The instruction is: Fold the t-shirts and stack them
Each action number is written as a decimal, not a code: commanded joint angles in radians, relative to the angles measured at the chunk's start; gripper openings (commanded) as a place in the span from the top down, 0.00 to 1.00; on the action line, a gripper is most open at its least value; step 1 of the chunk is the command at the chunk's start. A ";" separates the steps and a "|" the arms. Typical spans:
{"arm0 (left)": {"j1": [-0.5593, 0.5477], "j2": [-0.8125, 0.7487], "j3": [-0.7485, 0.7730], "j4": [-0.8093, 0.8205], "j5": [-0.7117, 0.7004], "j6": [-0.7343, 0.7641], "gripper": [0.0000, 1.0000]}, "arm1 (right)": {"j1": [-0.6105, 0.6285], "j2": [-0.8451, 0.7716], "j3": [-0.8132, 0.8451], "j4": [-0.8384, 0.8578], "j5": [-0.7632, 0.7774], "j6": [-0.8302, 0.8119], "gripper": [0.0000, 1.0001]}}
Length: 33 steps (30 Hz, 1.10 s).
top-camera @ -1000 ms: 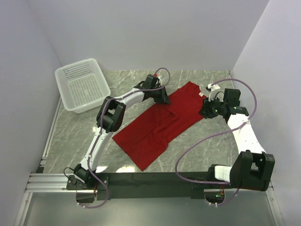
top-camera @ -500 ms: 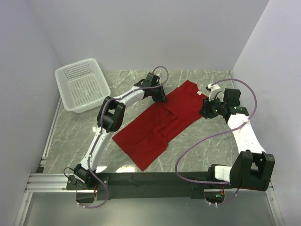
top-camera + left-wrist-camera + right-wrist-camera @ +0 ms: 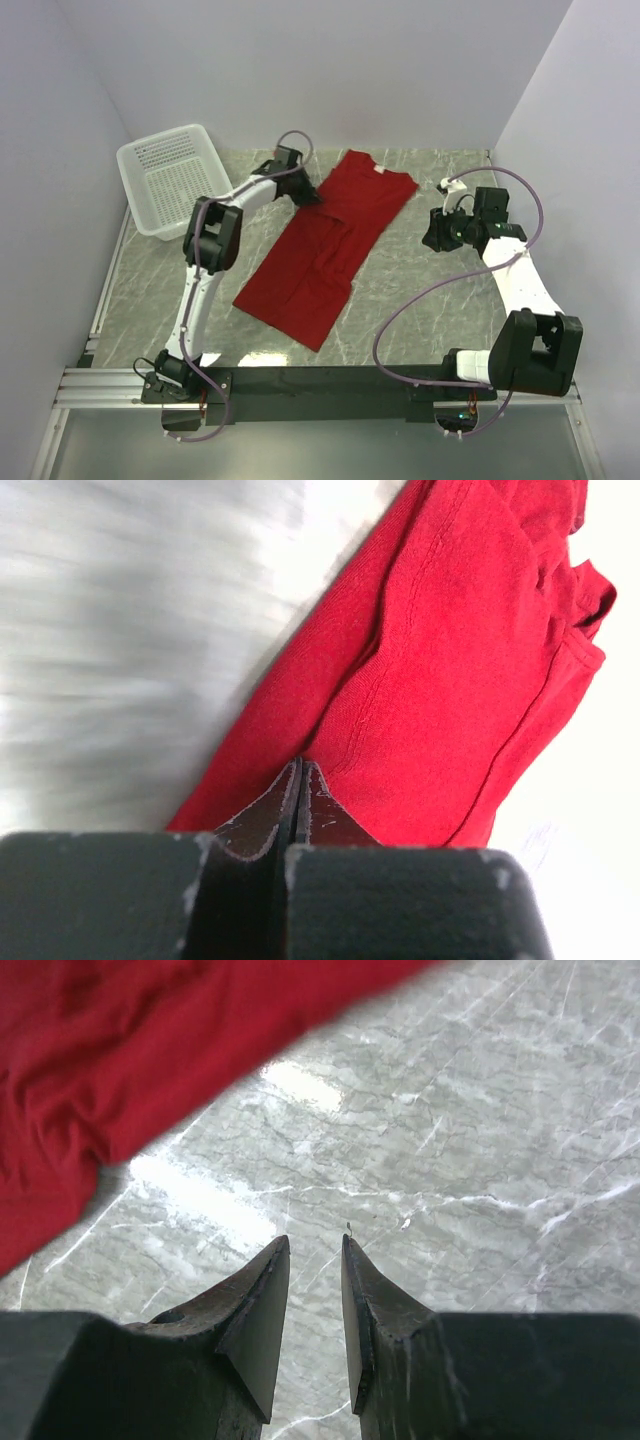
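Red cotton runs diagonally across the left wrist view. The left gripper [image 3: 300, 768] has its fingers [image 3: 262, 818] pressed tight together, the tips nipping a stitched fold of the t-shirt [image 3: 322, 255] along its left side, up near the collar end. From above, the shirt lies stretched on a diagonal across the grey marble table [image 3: 440, 310], with the white neck label [image 3: 379, 169] towards the far wall and the bottom hem towards the near left. Over on the right, the right gripper [image 3: 315, 1245] has its fingers [image 3: 258, 1305] parted by a narrow gap, holding nothing, over marble, with the shirt's edge up and to the left in its wrist view. A band of marble separates it from the shirt. The white mesh basket [image 3: 150, 205] sits in the far left corner, apart from the fabric.
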 commanded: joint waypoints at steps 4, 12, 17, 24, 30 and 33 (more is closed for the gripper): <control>0.108 -0.097 -0.215 -0.030 -0.214 -0.087 0.99 | -0.008 0.051 0.079 -0.003 0.016 0.012 0.65; 0.135 -0.209 -0.370 0.048 -0.273 -0.197 0.99 | 0.000 0.114 0.133 -0.038 0.033 0.003 0.65; 0.118 -0.234 -0.277 0.104 -0.154 -0.078 0.93 | 0.075 0.185 0.185 -0.092 -0.002 -0.085 0.64; 0.112 -0.438 -0.354 0.197 -0.067 0.026 0.58 | 0.389 0.300 0.257 -0.152 -0.076 -0.142 0.64; 0.117 -0.748 -0.569 0.231 -0.073 0.196 0.50 | 0.492 0.458 0.389 -0.011 0.040 0.094 0.64; 0.118 -0.923 -0.707 0.216 -0.116 0.275 0.49 | 0.463 0.603 0.585 -0.003 0.122 0.256 0.64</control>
